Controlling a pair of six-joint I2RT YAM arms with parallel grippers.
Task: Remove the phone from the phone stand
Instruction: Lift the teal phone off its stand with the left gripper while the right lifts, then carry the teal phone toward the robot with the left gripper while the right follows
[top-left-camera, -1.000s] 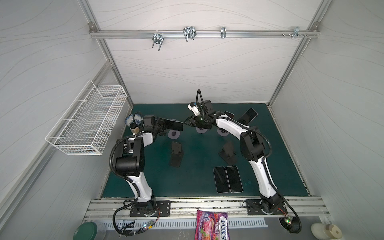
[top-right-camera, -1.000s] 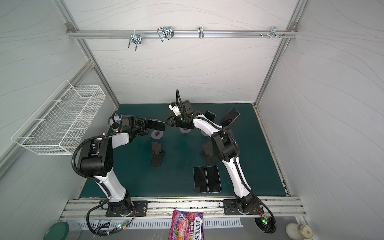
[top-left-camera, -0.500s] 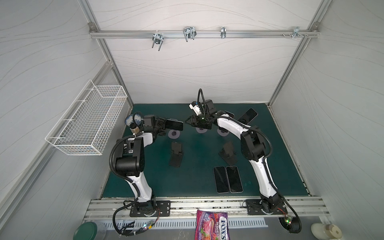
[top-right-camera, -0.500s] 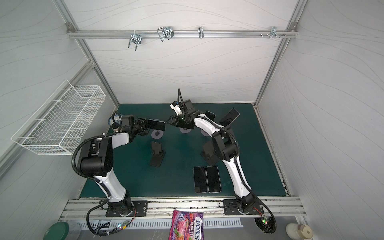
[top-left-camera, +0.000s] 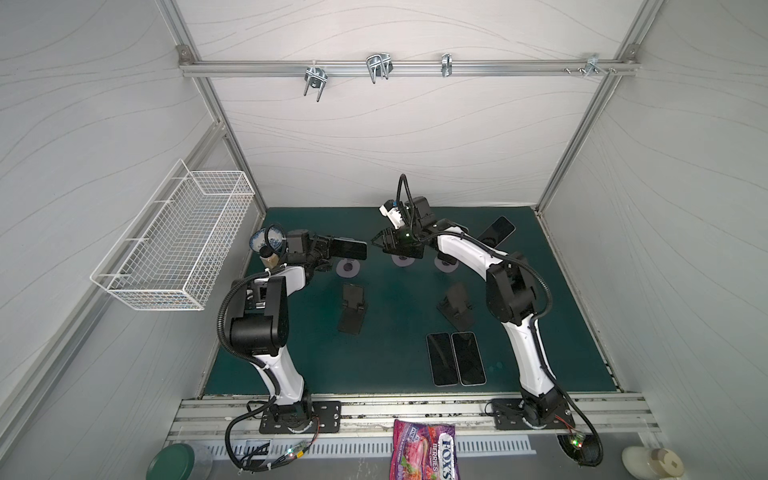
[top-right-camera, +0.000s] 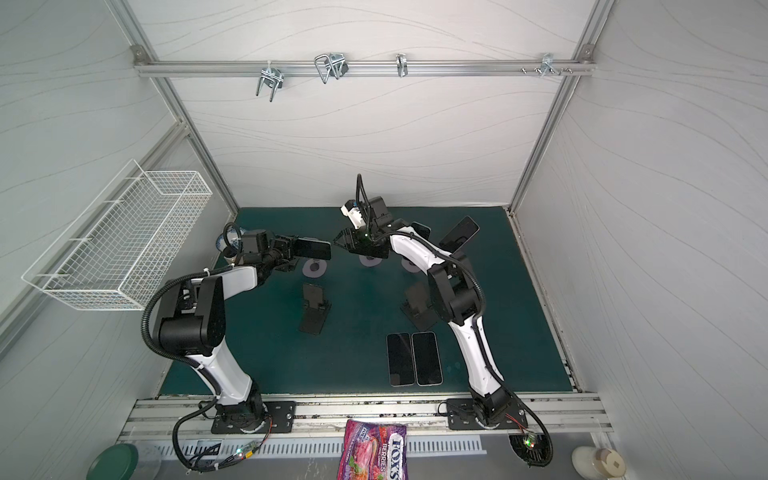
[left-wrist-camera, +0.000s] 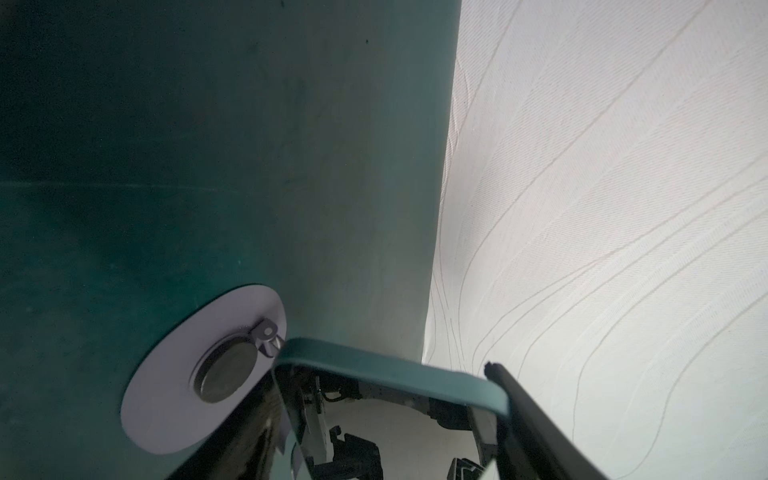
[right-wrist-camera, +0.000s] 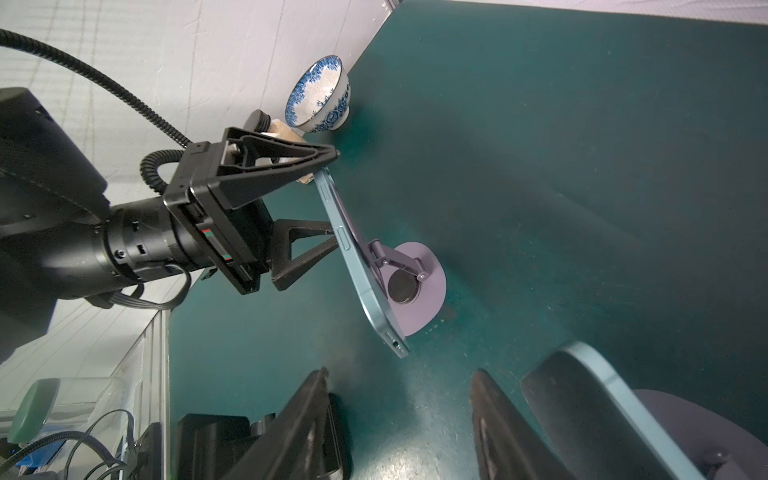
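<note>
The left gripper (right-wrist-camera: 333, 195) clamps its jaws on the blue phone (right-wrist-camera: 361, 282) by its edges, likely to peel it off the lilac stand (right-wrist-camera: 432, 291). The right gripper (right-wrist-camera: 401, 371) hovers nearby, jaws parted and empty.

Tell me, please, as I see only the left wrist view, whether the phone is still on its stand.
Observer: Yes; the right wrist view shows the phone tilted, its back on the hinged arm of the purple stand.
Operator: Where is the right pincer?
Observer: In both top views the right pincer hovers facing the phone from the opposite side, holding nothing.
Operator: Are other phones already down?
Observer: Two phones lie flat, side by side, near the front edge of the mat.
</note>
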